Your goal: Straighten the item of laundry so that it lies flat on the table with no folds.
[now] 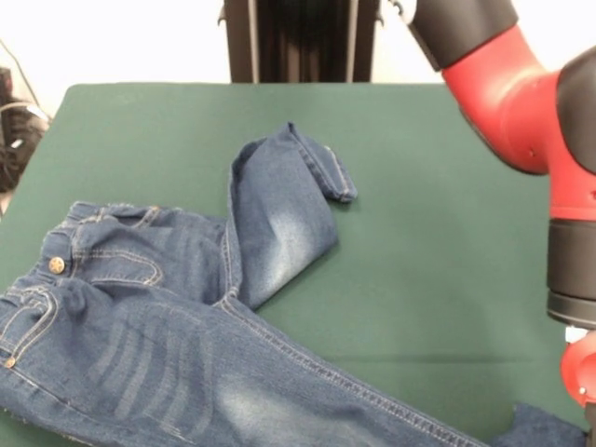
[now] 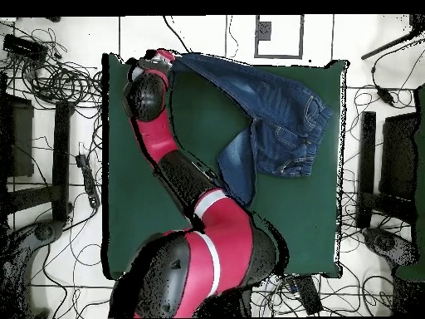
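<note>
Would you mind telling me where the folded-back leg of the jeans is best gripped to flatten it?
Probably by its hemmed cuff. That leg of the jeans is doubled over at the knee, and the cuff lies as a free, thick edge on the table. Coming straight down from above and pulling away from the waistband should undo the fold.

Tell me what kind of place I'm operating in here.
Most likely a robotics lab or test cell, not a home laundry room. The jeans lie on a green felt-topped table, with loose cables all over the floor and dark equipment stands beside it.
</note>
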Action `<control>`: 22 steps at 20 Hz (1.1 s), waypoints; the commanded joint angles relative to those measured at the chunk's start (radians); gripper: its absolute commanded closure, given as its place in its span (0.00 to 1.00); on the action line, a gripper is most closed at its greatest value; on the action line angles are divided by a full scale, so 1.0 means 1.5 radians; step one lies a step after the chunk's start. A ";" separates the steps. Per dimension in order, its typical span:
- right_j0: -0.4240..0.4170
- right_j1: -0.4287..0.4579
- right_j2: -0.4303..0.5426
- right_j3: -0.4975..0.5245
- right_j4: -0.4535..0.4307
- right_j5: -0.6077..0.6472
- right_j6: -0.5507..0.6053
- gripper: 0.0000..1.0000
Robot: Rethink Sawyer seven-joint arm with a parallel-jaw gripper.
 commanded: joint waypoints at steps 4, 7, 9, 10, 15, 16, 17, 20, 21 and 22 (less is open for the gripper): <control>0.033 -0.079 -0.003 0.095 0.201 -0.022 -0.027 1.00; 0.034 -0.097 0.008 0.107 0.277 -0.066 -0.087 1.00; 0.031 -0.104 0.020 0.113 0.315 -0.079 -0.109 0.00; 0.032 -0.104 0.018 0.114 0.314 -0.074 -0.103 0.00; 0.040 -0.105 0.002 0.110 0.311 -0.061 -0.091 0.00; 0.041 -0.104 -0.001 0.109 0.305 -0.054 -0.082 0.00; 0.044 -0.101 -0.007 0.104 0.292 -0.044 -0.065 0.00; 0.046 -0.090 -0.021 0.092 0.244 -0.004 -0.016 0.00; 0.047 -0.086 -0.024 0.088 0.233 0.001 -0.005 0.00; 0.048 -0.087 -0.024 0.089 0.235 -0.001 -0.004 0.00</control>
